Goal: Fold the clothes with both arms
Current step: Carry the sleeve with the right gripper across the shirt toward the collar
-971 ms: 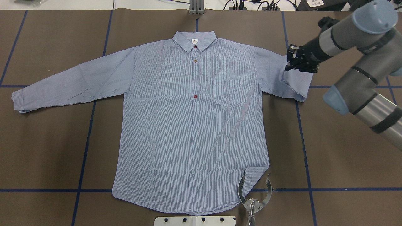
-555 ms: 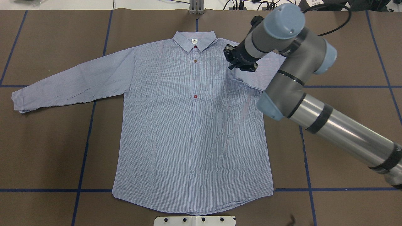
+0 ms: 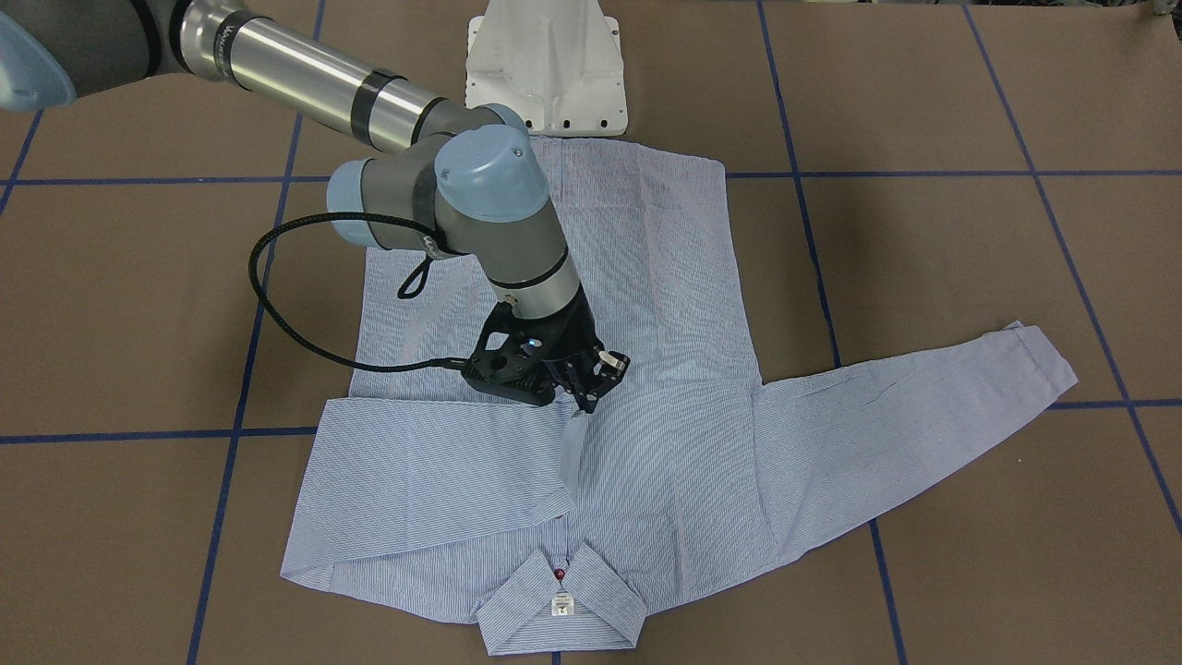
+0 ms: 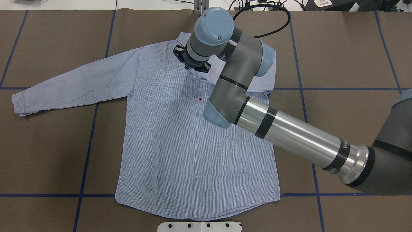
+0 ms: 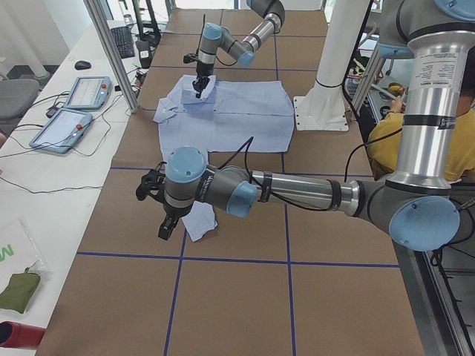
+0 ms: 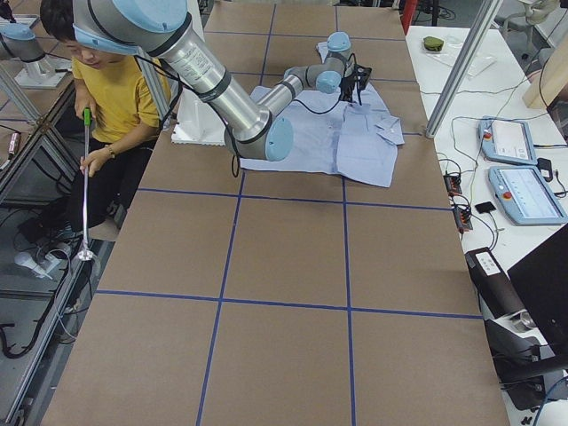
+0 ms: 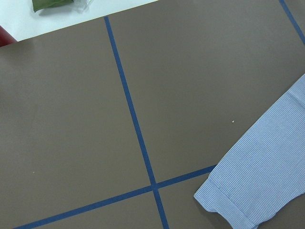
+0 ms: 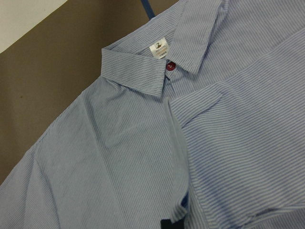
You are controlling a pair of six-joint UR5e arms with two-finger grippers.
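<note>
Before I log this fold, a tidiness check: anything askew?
Nothing stands out. The shirt lies flat, one sleeve folded across the chest, its cuff pinched in the right gripper, the other sleeve spread out.

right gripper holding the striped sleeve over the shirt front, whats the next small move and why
Probably ease down slightly and open. The black two-finger right gripper pinches the cuff end of the folded-over sleeve just above the light blue-and-white striped button shirt, short of its collar. The sleeve lies across the chest, with only that end peaked up.
</note>
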